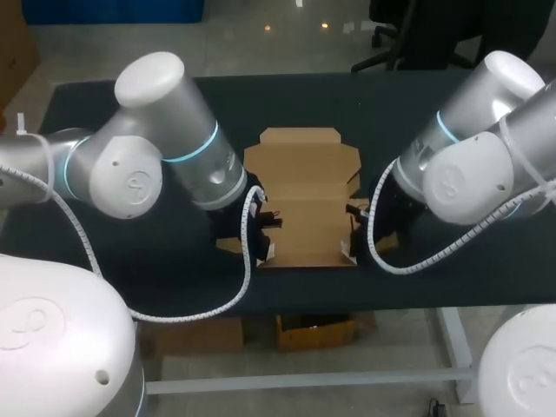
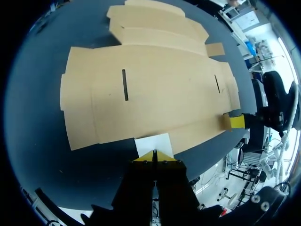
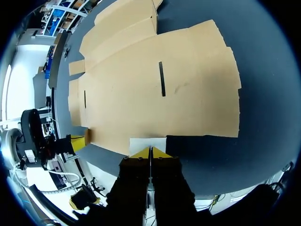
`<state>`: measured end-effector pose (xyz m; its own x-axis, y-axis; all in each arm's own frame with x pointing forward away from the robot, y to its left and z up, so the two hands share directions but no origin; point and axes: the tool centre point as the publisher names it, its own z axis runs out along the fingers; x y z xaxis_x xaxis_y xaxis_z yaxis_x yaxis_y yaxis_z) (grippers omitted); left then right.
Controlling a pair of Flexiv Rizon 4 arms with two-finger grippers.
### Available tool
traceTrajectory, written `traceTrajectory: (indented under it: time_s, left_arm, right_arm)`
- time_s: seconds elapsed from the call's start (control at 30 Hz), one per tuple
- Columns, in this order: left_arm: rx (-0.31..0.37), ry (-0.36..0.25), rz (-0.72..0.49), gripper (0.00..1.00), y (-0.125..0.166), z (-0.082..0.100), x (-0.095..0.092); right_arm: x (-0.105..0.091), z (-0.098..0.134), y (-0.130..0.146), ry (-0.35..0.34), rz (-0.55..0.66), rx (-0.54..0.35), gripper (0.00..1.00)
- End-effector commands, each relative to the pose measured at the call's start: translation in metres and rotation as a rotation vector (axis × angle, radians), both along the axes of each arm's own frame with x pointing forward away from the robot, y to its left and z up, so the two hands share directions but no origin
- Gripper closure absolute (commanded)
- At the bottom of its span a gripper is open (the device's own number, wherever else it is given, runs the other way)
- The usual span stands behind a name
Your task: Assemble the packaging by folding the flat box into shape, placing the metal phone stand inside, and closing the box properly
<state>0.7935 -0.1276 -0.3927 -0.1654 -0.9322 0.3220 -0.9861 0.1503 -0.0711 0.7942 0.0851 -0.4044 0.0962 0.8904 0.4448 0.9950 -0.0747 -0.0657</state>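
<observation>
The brown cardboard box (image 1: 302,187) lies flat and unfolded on the dark table (image 1: 113,113), with two narrow slots cut in its main panel. My left gripper (image 1: 265,230) is at the box's near left corner. In the left wrist view this gripper (image 2: 154,157) is shut, its yellow tips meeting at the edge of a small pale flap (image 2: 153,141). My right gripper (image 1: 356,219) is at the near right corner; the right wrist view shows it (image 3: 150,152) shut against a matching pale flap (image 3: 147,142). No metal phone stand is in view.
Each wrist view shows the other arm's yellow tip at the opposite near corner: the right arm's tip (image 2: 233,121) and the left arm's tip (image 3: 77,142). Bare table (image 2: 42,94) surrounds the box, and the table's front edge runs nearer to me than both grippers.
</observation>
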Motion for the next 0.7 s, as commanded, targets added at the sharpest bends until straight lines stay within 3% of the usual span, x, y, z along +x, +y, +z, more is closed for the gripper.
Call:
traceTrajectory:
  time_s: [0.03, 0.43, 0.7]
  left_arm:
    - [0.015, -0.001, 0.004, 1.0, -0.006, -0.002, 0.002]
    - [0.019, -0.002, 0.011, 1.0, -0.011, -0.007, 0.0]
    - [0.035, -0.034, 0.047, 1.0, -0.015, -0.01, -0.007]
  right_arm:
    - [-0.006, 0.0, 0.003, -0.015, -0.008, -0.014, 1.0]
    - [-0.005, -0.007, 0.005, 0.002, -0.016, -0.036, 1.0]
    - [-0.002, -0.01, 0.007, 0.01, -0.01, -0.037, 1.0]
